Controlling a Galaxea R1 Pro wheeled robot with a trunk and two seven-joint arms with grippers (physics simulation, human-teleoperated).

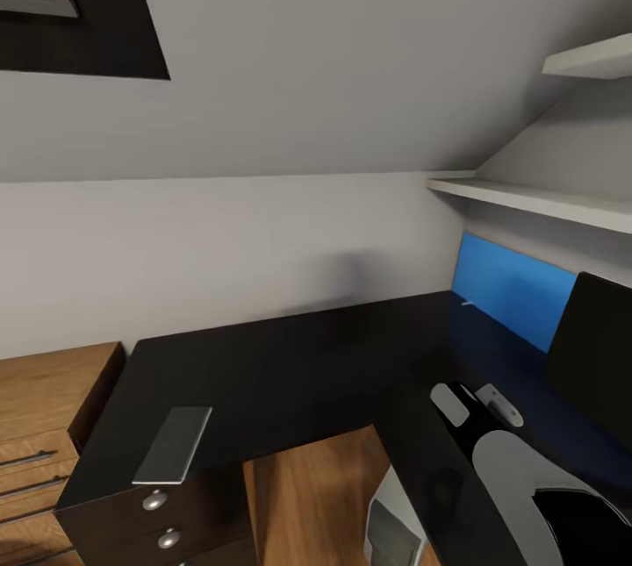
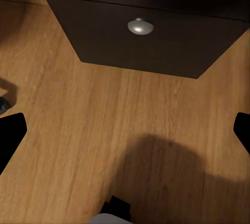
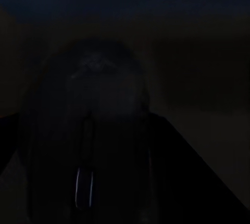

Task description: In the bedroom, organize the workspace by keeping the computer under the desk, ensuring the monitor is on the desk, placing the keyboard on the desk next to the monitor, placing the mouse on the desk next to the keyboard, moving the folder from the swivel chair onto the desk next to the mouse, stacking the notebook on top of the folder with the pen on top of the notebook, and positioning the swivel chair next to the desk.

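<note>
One desk (image 1: 290,373), L-shaped, glossy black top, fills the lower middle of the head view; blue back panel (image 1: 513,294) along its right run. One notebook (image 1: 174,443), thin grey, lies on the near left corner of the top, above the drawer unit (image 1: 158,522). Two round drawer knobs show there, the lower part cut off by the frame edge. One monitor (image 1: 597,355), black front, stands on the right run, cut off at the frame's right edge. One computer (image 1: 391,522), light grey, sits under the desk on the wood floor (image 1: 307,496), mostly hidden by the desk top and cropped at the bottom. One small white stick, maybe the pen (image 1: 468,304), lies by the blue panel; too small to be sure.

Right gripper (image 1: 474,404) sits over the desk's right run, its two pale fingers apart, a dark mouse between them. Right wrist view almost black, only the mouse's rounded shape and scroll wheel readable. Left gripper (image 2: 125,130): fingertips (image 2: 10,135) at both frame edges, spread wide, empty, over the floor near a dark drawer front with one knob (image 2: 139,26).

One wooden dresser (image 1: 44,426) left of the desk; two white shelves (image 1: 535,197) upper right.
</note>
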